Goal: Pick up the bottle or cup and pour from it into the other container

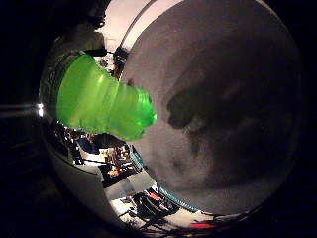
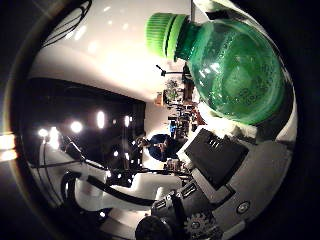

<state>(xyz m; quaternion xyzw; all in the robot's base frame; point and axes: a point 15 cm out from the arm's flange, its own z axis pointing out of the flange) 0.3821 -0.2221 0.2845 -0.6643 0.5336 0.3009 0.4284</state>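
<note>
Robot hand (image 2: 210, 165) grips one green bottle (image 2: 230, 70) (cap on).

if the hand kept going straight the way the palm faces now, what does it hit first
Most likely the green bottle: it fills much of both palm views, so it sits right against the palm. Beyond it lies a grey surface, though how far off is unclear.

Dim room, black corners round both fisheye views. The green bottle (image 1: 99, 101) glows bright, lit through, soft and blurred this close to the palm. Beside it a dark shadow falls on the grey table (image 1: 237, 74). Behind the bottle, the white wall (image 2: 110, 55) glares, with round lamps (image 2: 76, 126) flaring below it.
</note>
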